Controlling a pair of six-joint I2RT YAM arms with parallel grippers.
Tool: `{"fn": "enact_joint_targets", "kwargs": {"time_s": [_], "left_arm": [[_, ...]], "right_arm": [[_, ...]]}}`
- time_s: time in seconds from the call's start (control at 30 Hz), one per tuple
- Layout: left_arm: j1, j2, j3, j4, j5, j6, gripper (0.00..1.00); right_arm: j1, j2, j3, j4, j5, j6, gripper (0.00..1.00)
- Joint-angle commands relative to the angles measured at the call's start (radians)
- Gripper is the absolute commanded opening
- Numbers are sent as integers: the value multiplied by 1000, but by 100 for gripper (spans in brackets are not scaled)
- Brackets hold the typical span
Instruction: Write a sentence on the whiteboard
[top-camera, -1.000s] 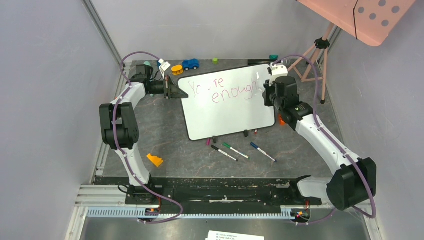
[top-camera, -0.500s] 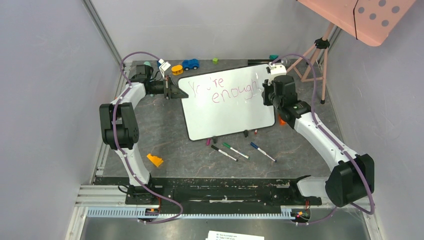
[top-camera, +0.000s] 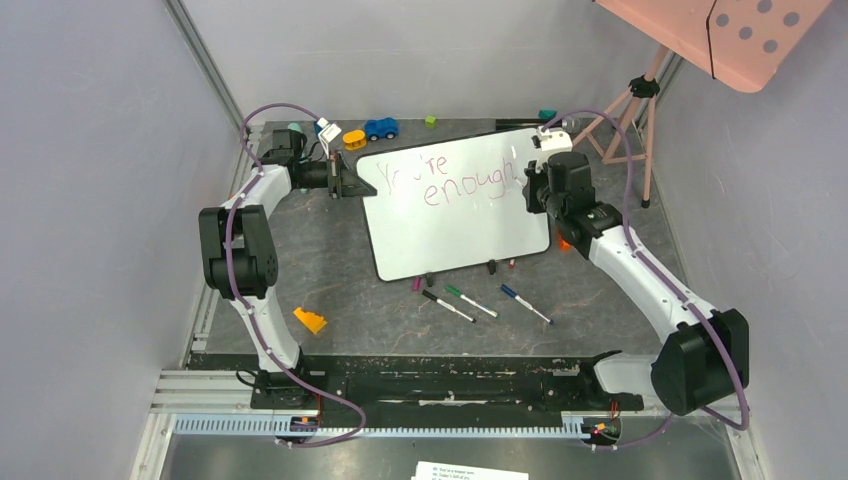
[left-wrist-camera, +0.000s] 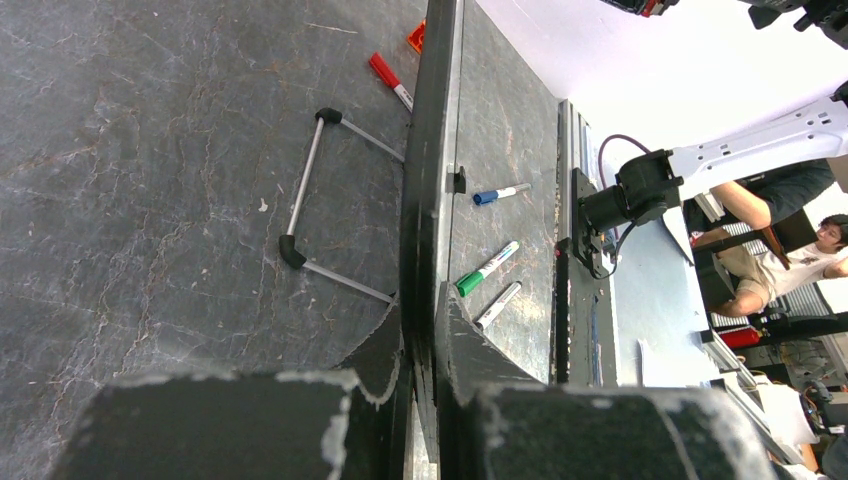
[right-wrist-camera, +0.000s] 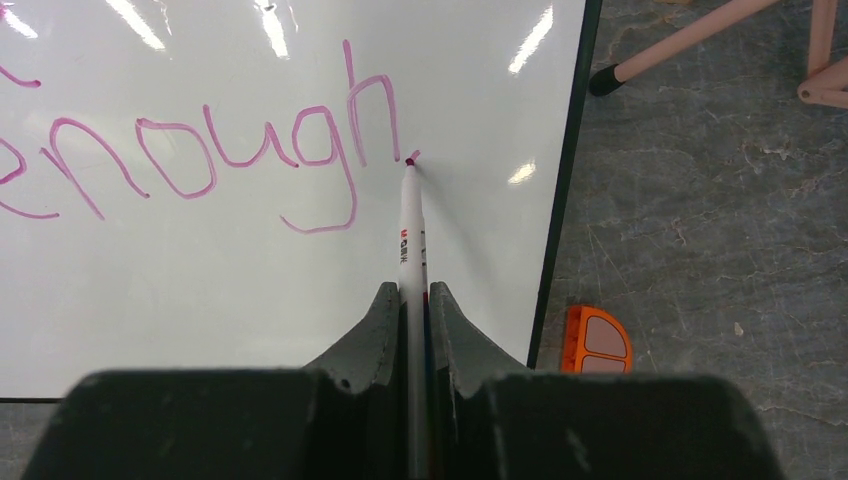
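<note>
The whiteboard (top-camera: 450, 235) stands tilted on the table, seen edge-on (left-wrist-camera: 430, 150) in the left wrist view. My left gripper (top-camera: 345, 185) (left-wrist-camera: 420, 320) is shut on its left edge. The sentence (top-camera: 450, 178) reads "You're enough" in pink letters, and "enough" (right-wrist-camera: 200, 160) fills the right wrist view. My right gripper (top-camera: 535, 185) (right-wrist-camera: 415, 300) is shut on a white marker (right-wrist-camera: 410, 230). The marker's pink tip touches the whiteboard (right-wrist-camera: 200, 300) just right of the "h", where there is a small pink stroke.
Black (top-camera: 447, 306), green (top-camera: 470, 301) and blue (top-camera: 525, 304) markers lie in front of the board. An orange block (top-camera: 310, 321) sits near left. Small toys (top-camera: 381, 128) line the far edge. An orange piece (right-wrist-camera: 597, 340) lies by the board's right edge. A pink tripod (top-camera: 630, 120) stands far right.
My right gripper with the marker has barely moved. The left gripper and the board have stayed put.
</note>
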Motion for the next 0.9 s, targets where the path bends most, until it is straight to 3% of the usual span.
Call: {"fn": "enact_joint_targets", "kwargs": {"time_s": [0.0,0.7,0.87], "left_arm": [[-52,33,-50,-6,-250,186,2],[-52,31,-50,-5,-250,186,2],[-52,33,-49,-5,-250,185,2]], "right_arm": [[-3,-30,-14,-5,-40,3,0],[5,-140,27,-15,-152,19,0],[192,-123,6,-13,-44,-7,0]]}}
